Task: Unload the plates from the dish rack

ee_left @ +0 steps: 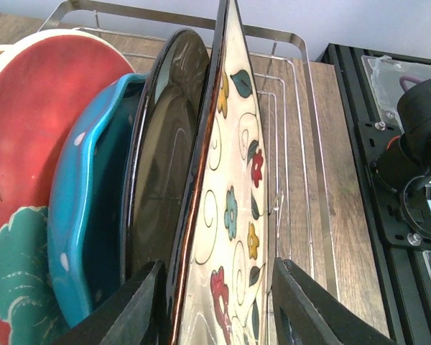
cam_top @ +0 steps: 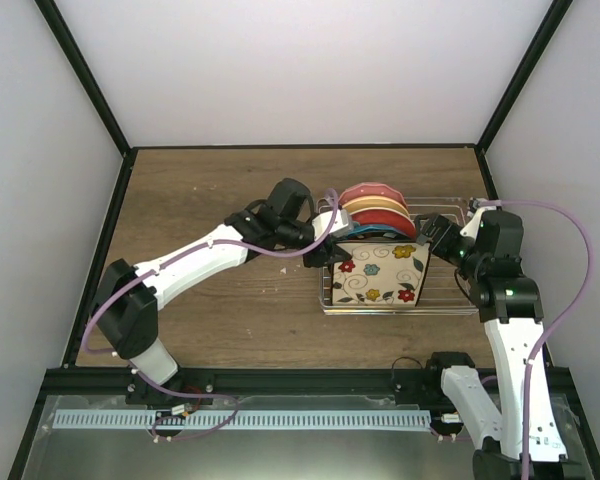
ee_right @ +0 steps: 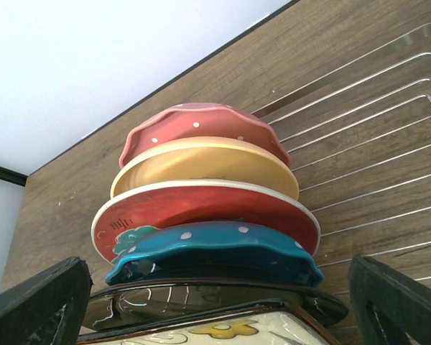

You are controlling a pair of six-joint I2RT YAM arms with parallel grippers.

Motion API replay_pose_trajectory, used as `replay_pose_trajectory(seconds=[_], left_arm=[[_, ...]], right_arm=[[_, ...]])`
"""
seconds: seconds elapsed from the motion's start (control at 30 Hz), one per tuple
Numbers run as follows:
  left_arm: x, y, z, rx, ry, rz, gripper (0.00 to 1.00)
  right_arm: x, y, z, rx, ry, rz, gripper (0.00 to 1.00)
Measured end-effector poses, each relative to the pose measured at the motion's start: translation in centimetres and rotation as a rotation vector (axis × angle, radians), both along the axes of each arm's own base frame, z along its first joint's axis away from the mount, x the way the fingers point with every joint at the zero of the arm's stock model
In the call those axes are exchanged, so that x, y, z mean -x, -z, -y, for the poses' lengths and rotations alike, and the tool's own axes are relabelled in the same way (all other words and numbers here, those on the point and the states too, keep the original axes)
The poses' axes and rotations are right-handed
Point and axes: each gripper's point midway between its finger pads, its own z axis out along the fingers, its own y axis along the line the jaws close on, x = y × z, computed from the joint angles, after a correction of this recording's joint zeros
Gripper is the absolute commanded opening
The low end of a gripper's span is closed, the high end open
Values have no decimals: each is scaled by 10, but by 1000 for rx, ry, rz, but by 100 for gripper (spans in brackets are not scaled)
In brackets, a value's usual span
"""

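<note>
The dish rack [cam_top: 450, 298] stands right of the table's centre, with six plates upright in it. The square cream floral plate [cam_top: 378, 270] is nearest, and the pink-red scalloped plate [cam_top: 372, 189] is farthest. My left gripper [cam_top: 330, 250] is open at the square plate's left edge. In the left wrist view its fingers [ee_left: 129, 310] straddle the square plate [ee_left: 233, 180], beside the dark striped-rim plate [ee_left: 165, 158], the teal plate [ee_left: 93, 201] and the red plate [ee_left: 36, 129]. My right gripper [cam_top: 432, 232] is wide open and empty at the stack's right side [ee_right: 219, 262].
The right wrist view shows the pink [ee_right: 201, 122], orange-yellow [ee_right: 201, 162], red [ee_right: 201, 205] and teal [ee_right: 215, 241] plates in a row. The rack's right third [ee_right: 373, 144] is bare wire. A black frame rail [cam_top: 280, 380] runs along the near table edge. White walls enclose the table.
</note>
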Motion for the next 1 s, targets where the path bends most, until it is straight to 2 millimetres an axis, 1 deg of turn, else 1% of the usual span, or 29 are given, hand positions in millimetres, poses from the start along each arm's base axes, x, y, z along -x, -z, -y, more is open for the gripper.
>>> replay_pose_trajectory(seconds=[0.13,0.27,0.4,0.6,0.73,0.87,1.0], left_arm=[[2,0,2,1,6,1,34],[1,1,3,1,3,5,31],[0,1,4,2,1,9,29],[-2,8,11,4,6,16,28],[-3,11,15,6,7,19,19],[-8,12,17,8,-7,32,5],[-12,12,16,2,-38,32,4]], right_arm=[[1,2,0,-4,2,-3,100],[3,5,0,-10,6,-11,100],[5,6,0,-12,8,-14,100],[9,5,0,-13,10,-12,100],[11,4,1,-13,13,-11,100],[14,4,2,-12,19,-9,100],[17,3,2,-14,27,-9,100]])
